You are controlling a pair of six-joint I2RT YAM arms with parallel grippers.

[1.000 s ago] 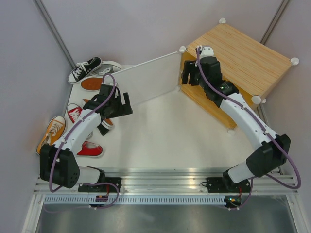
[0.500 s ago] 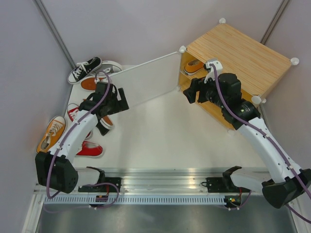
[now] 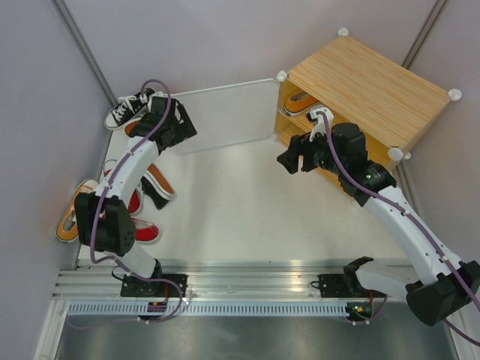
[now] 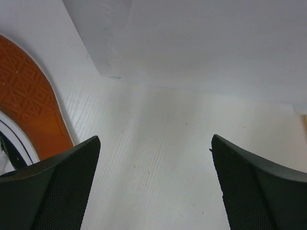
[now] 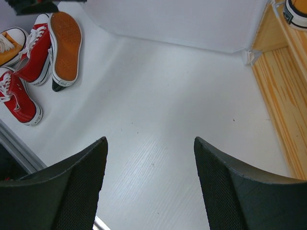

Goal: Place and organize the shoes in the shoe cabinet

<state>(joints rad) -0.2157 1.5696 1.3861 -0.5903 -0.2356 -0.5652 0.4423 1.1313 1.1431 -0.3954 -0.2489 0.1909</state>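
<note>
The shoe cabinet (image 3: 375, 86) stands at the back right, its frosted door (image 3: 225, 116) swung open to the left. One orange shoe (image 3: 302, 100) lies on its upper shelf. My right gripper (image 3: 291, 159) hangs open and empty in front of the cabinet opening; the right wrist view shows bare floor between its fingers (image 5: 150, 140). My left gripper (image 3: 180, 120) is open and empty over the floor by the door's far end, beside an orange-brown sole (image 4: 29, 105). Black (image 3: 129, 105), red (image 3: 142, 232) and orange (image 3: 75, 210) shoes lie along the left wall.
The open door (image 5: 182, 21) cuts across the back of the floor. In the right wrist view two red shoes (image 5: 36, 52) and a sole-up shoe (image 5: 64, 45) lie at the far left, the wooden lower shelf (image 5: 280, 96) at the right. Walls close both sides.
My right gripper has come out of the cabinet, leaving the orange shoe on the upper shelf. My left arm has swung back towards the shoes at the far left.
</note>
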